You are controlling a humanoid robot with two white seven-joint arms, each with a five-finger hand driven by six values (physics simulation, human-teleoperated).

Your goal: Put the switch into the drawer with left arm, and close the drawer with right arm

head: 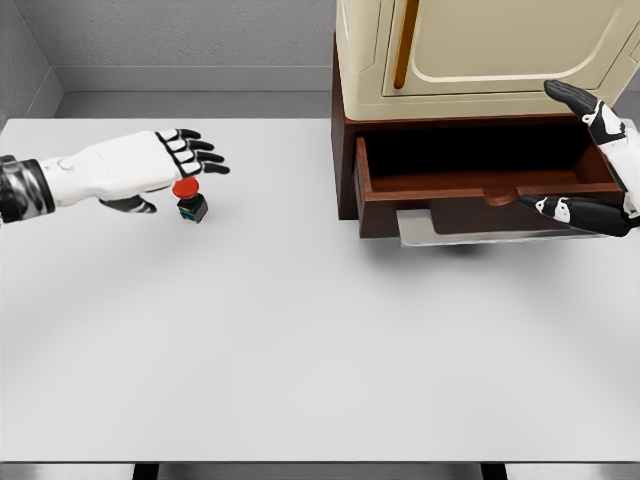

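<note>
Table [300, 330]: broad white rectangular top, matte and smooth, filling most of the head view.

Cabinet [480, 50]: cream upper body with rounded panel mouldings and an amber vertical handle, set on a dark reddish-brown base at the table's far right.

Drawer [480, 185]: dark wood-toned, box-shaped, pulled out and open, with a dark, seemingly empty interior and a shallow finger notch in its front edge. A pale grey flat panel shows beneath it.

Left hand [165, 165]: white shell with black fingertips, reaching in from the left edge; fingers extended and loosely spread, holding nothing, thumb dropped below the palm. It sits just beside the switch, fingertips above the red cap; contact cannot be confirmed.

Right hand [595, 160]: at the right edge by the drawer's right end, fingers spread wide apart, holding nothing.

Switch [189, 200]: smallest item, well left of the drawer on the table. Round red button cap over a small dark cubic housing with faint coloured marks. Likely light, rigid and hard-surfaced; the smooth cap may slip, so a pinch across the flat sides of the housing seems the surer hold.
</note>
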